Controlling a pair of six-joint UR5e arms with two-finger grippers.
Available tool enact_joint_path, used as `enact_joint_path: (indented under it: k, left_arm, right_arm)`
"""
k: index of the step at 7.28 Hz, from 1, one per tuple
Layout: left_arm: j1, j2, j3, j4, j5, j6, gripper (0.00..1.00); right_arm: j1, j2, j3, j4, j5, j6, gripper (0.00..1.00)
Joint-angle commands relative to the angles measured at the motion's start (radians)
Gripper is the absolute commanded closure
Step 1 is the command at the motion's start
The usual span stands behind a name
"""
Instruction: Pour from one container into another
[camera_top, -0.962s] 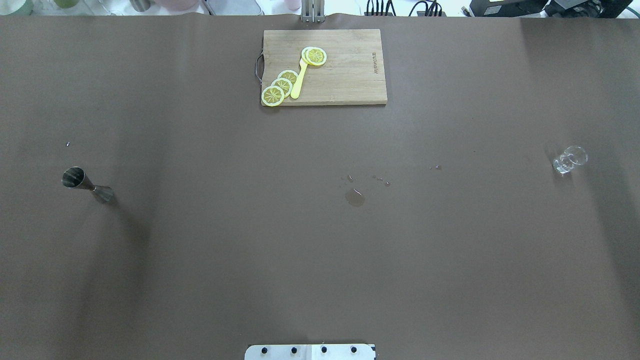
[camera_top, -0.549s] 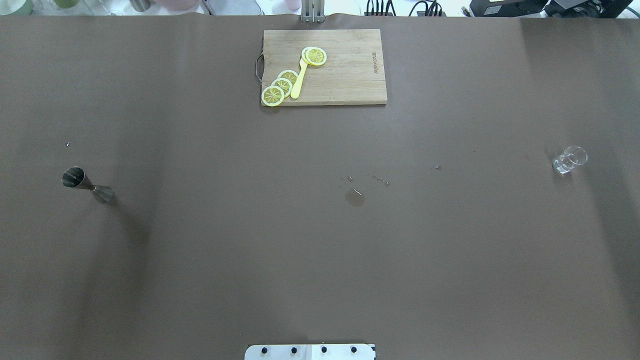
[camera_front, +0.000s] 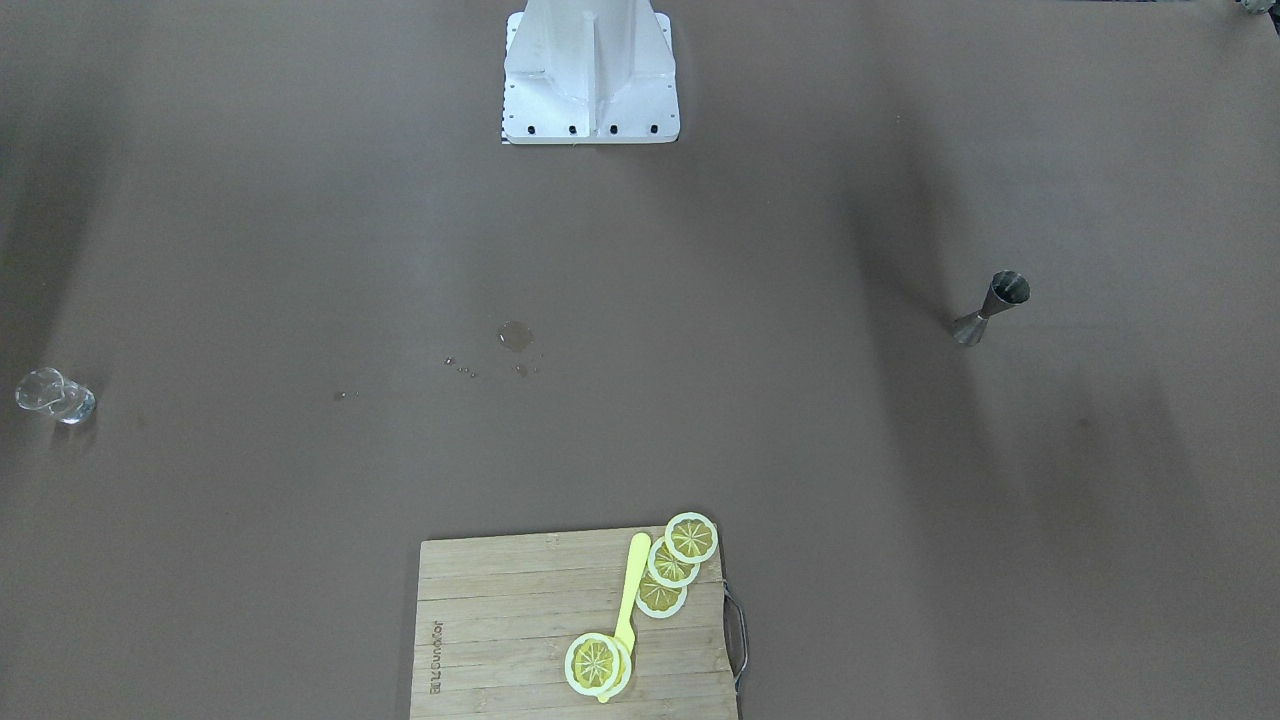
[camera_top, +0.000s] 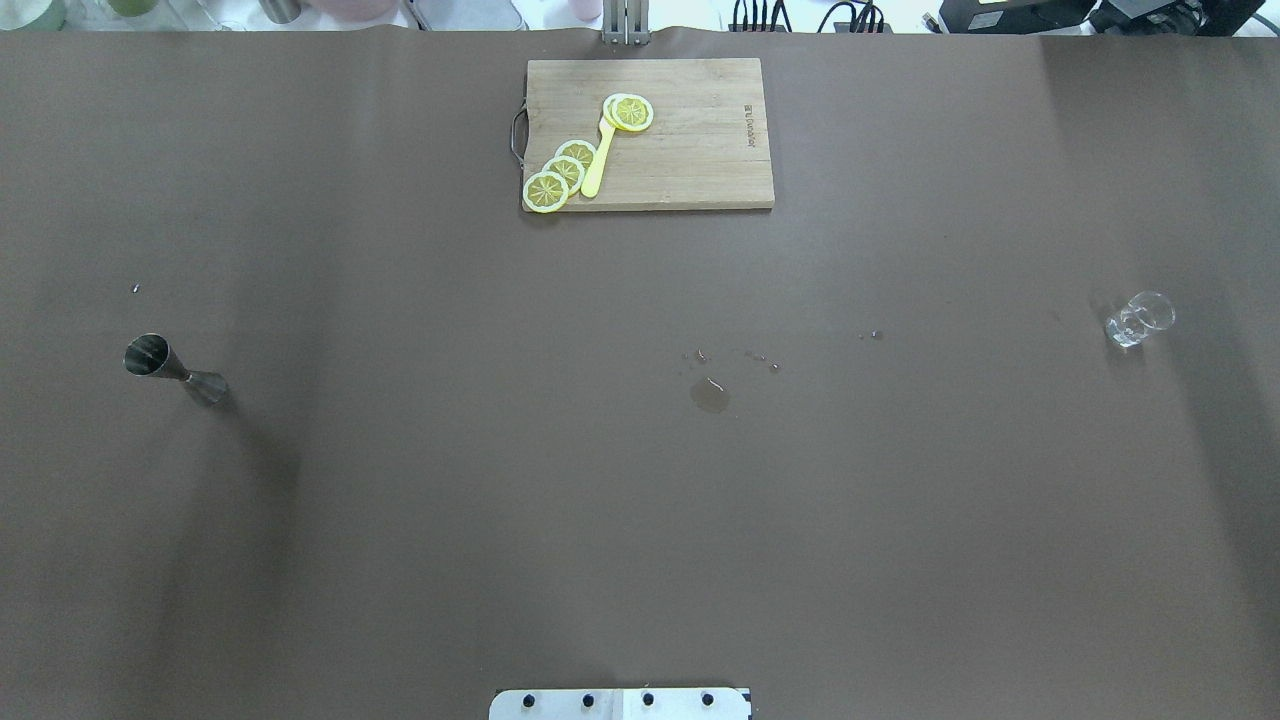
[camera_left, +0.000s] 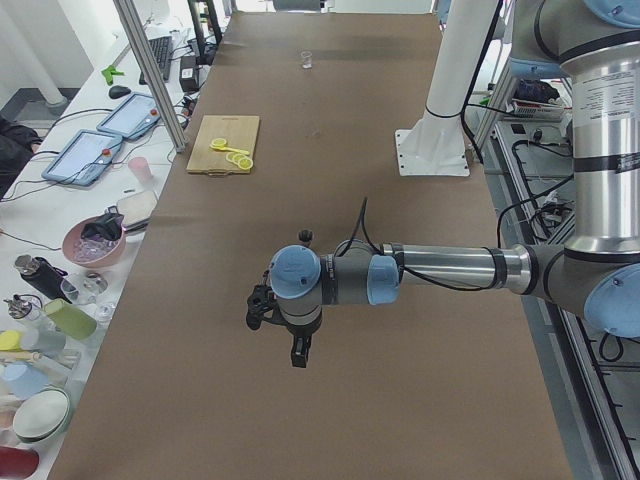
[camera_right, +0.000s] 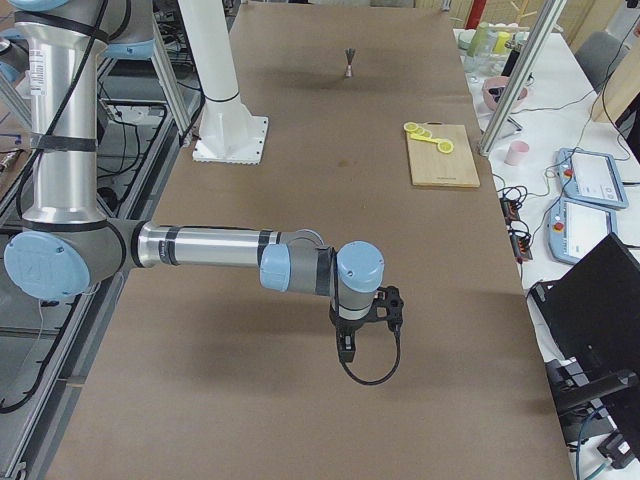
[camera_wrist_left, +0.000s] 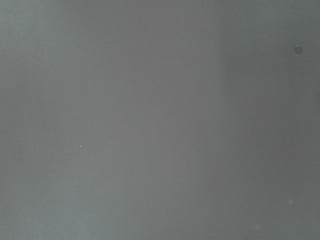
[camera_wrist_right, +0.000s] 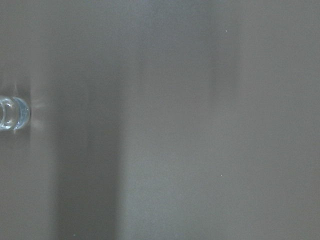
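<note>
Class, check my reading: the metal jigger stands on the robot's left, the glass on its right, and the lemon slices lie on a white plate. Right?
One slip: the lemon slices lie on a wooden cutting board, not a white plate, as the overhead view shows. The jigger on the robot's left and the glass on its right are correct.

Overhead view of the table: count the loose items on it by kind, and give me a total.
Jigger: 1
Glass cup: 1
Cutting board: 1
Lemon slices: 5, two of them overlapping
Yellow utensil: 1
Total: 9
</note>
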Motion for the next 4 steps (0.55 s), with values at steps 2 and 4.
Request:
enact_joint_path:
  k: [2,4]
  left_arm:
    - [0.0,-0.001,0.0,0.0,0.0,0.0,0.02]
    - [0.0,-0.002,0.0,0.0,0.0,0.0,0.02]
  right_arm:
    - [0.0,0.004,0.006,0.001,0.003,0.096,0.0]
    - [0.0,0.007,0.005,0.002,-0.002,0.095,0.0]
